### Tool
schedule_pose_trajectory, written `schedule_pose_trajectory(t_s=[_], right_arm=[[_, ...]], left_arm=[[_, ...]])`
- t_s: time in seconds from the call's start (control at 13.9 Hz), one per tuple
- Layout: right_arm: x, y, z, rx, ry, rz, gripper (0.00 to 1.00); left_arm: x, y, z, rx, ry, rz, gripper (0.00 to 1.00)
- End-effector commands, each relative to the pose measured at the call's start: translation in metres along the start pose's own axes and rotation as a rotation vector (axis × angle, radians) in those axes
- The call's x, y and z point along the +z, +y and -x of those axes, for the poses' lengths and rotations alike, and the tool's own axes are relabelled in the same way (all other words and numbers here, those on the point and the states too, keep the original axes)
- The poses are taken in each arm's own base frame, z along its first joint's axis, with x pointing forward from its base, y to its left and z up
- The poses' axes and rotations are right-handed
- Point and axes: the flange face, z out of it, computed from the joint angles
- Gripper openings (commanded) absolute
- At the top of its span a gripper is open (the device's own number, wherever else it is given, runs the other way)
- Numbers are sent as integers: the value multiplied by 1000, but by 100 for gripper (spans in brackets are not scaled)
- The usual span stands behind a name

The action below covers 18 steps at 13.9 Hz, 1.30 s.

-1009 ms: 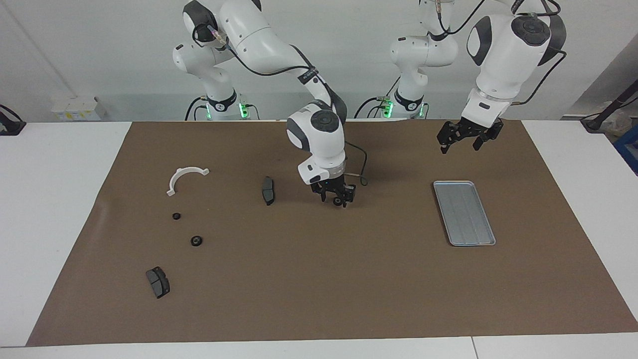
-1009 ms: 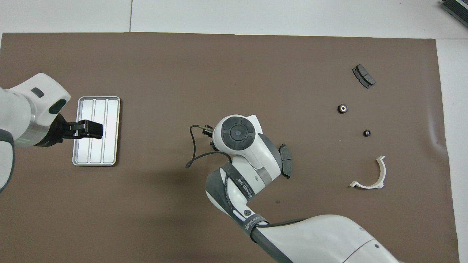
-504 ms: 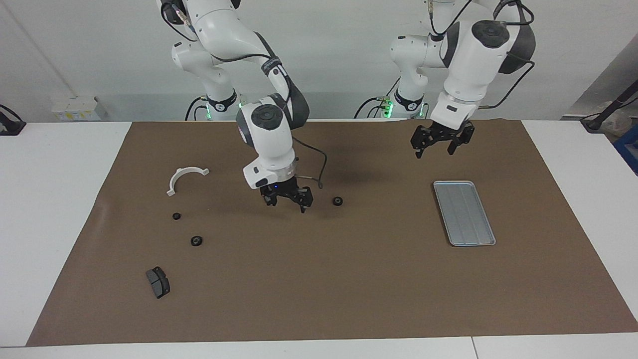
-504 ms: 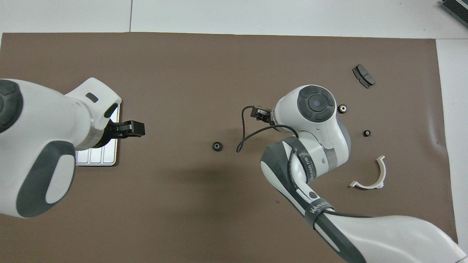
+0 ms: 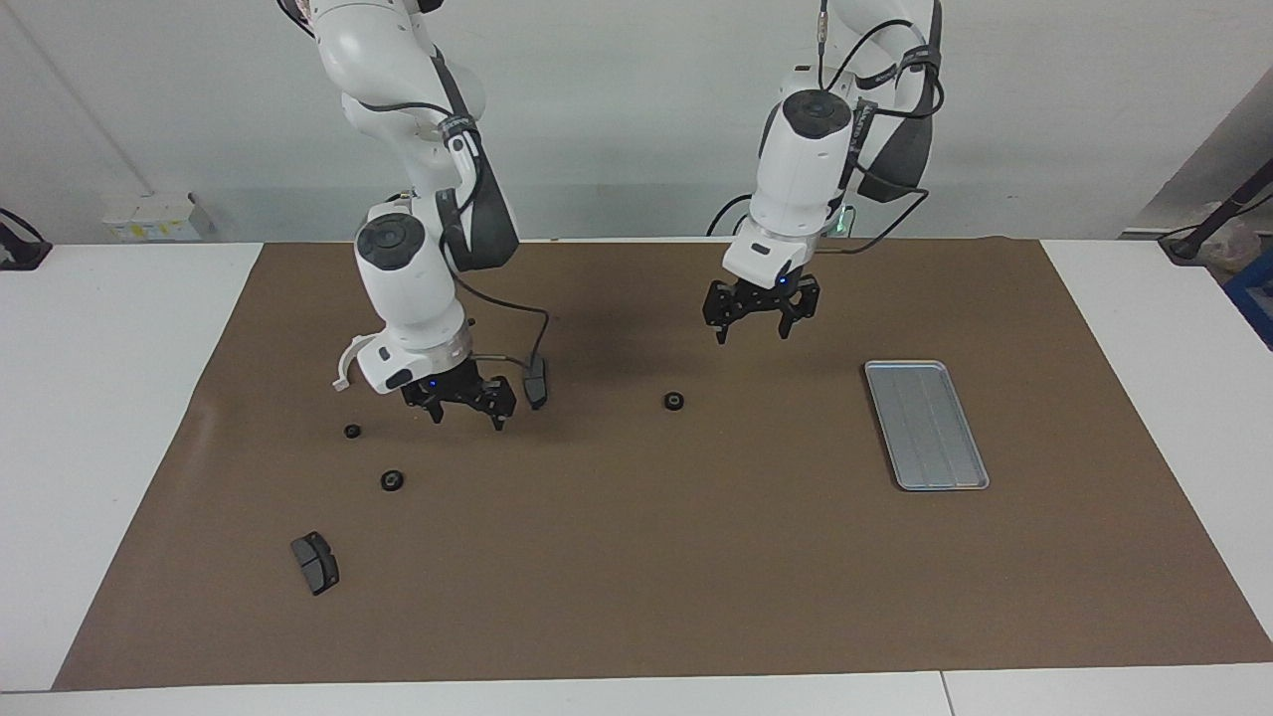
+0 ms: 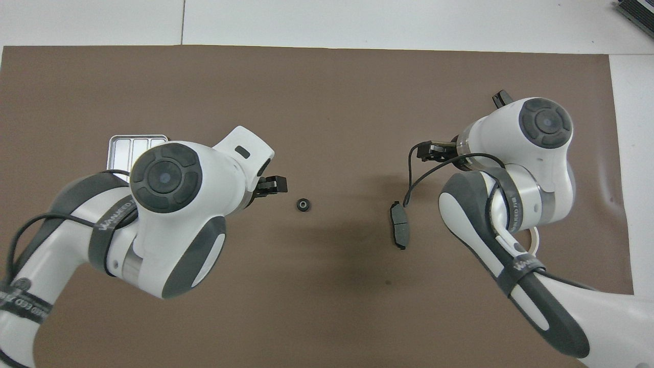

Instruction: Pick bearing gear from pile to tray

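Observation:
One small black round gear (image 5: 674, 401) lies alone on the brown mat at mid-table, also seen in the overhead view (image 6: 303, 204). Two more gears (image 5: 352, 432) (image 5: 392, 481) lie in the pile toward the right arm's end. The silver ridged tray (image 5: 925, 423) lies toward the left arm's end, empty; the left arm half covers it in the overhead view (image 6: 135, 140). My right gripper (image 5: 467, 413) is open and empty, low over the mat between a brake pad (image 5: 536, 383) and the pile's gears. My left gripper (image 5: 761, 316) is open and empty, raised over the mat near the lone gear.
A white half-ring (image 5: 343, 366) lies partly hidden by the right wrist. A second dark brake pad (image 5: 315, 562) lies farthest from the robots in the pile. The first brake pad also shows in the overhead view (image 6: 399, 231). The brown mat (image 5: 636, 577) covers most of the table.
My right gripper let go of the gear at mid-table and swung back toward the pile. My left gripper moved from near the tray toward the lone gear.

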Motion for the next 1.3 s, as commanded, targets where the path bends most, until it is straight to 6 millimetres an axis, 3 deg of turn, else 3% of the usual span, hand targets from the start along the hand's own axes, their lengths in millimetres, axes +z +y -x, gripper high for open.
schedule_pose_trajectory(t_s=[0.0,0.22,0.5,0.79,1.08,1.22], right_arm=[[9,26,-22,-46,-15,-1,100],[27,51,-48,-60,-13,8,100],[56,68,-68,-59,-23,7,100],[75,86,-66,-59,-54,10,98],[87,90,-63,-60,-70,12,78],[91,91,-60,-59,-82,14,62]], left_arm=[[21,20,-3,11,42,29,100],[74,53,-2,37,4,16,100],[117,58,-4,35,7,18,100],[139,59,5,42,-11,7,100],[154,64,23,35,-24,0,100],[155,64,24,38,-26,0,100]])
